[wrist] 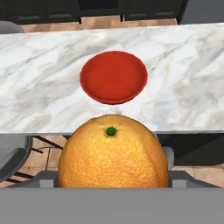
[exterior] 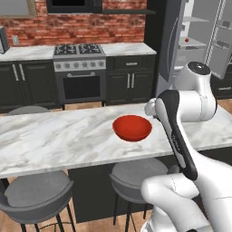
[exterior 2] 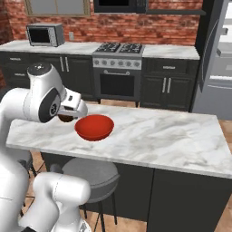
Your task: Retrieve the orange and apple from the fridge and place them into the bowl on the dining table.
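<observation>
In the hand view the orange (wrist: 113,153) sits large between the jaws of my gripper (wrist: 113,180), which is shut on it; its green stem spot faces the camera. Beyond it the red bowl (wrist: 113,76) stands empty on the dining table (wrist: 35,78). The hand (exterior 2: 69,111) hangs just on my side of the bowl (exterior 2: 94,127), over the table's near edge. The bowl (exterior: 132,128) lies left of my forearm in the left base view. The fridge (exterior: 199,36) stands open at the back right, with the apple (exterior: 186,40) as a small red dot on a shelf.
Grey stools (exterior: 38,190) (exterior: 131,174) are tucked under the table's near side. Behind the table run black cabinets with a stove (exterior: 79,63) and a microwave (exterior 2: 44,35) on the counter. The table (exterior 2: 158,136) stretches bare to the right of the bowl.
</observation>
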You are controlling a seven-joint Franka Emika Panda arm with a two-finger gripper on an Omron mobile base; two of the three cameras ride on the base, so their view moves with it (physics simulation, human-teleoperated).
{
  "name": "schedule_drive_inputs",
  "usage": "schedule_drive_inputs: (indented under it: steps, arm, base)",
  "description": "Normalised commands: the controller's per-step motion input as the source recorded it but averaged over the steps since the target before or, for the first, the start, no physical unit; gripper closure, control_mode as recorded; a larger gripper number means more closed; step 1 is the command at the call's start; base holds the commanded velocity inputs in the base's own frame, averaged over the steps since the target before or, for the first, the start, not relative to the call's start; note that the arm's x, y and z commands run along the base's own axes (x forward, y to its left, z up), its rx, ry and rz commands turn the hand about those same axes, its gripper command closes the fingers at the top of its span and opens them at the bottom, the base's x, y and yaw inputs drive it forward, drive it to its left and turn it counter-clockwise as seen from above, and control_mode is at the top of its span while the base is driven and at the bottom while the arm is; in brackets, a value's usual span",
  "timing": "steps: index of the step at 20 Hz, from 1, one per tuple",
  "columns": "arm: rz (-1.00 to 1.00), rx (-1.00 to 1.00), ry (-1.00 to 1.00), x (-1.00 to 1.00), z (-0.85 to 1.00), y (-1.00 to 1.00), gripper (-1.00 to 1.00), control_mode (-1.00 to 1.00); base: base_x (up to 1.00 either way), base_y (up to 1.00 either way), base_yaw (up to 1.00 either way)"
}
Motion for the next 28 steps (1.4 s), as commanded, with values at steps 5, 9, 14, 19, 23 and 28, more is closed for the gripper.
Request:
schedule_drive_inputs:
  steps: [5, 9, 14, 19, 23, 28]
  arm:
    - [0.00, 0.00, 0.04, 0.44, -0.48, 0.10, 1.00, -1.00]
    - [0.00, 0.00, 0.00, 0.60, -0.45, 0.03, 1.00, -1.00]
    - [0.00, 0.00, 0.00, 0.67, -0.55, 0.00, 1.00, -1.00]
    - [0.00, 0.00, -0.01, 0.60, -0.56, 0.00, 1.00, -1.00]
    - [0.00, 0.00, -0.01, 0.56, -0.54, 0.00, 1.00, -1.00]
    - [0.00, 0.00, 0.00, 0.52, -0.47, 0.01, 1.00, -1.00]
  base:
    - [0.00, 0.00, 0.00]
    - [0.00, 0.00, 0.00]
    - [0.00, 0.00, 0.00]
    - [0.00, 0.00, 0.00]
    - [0.00, 0.00, 0.00]
    - [0.00, 0.00, 0.00]
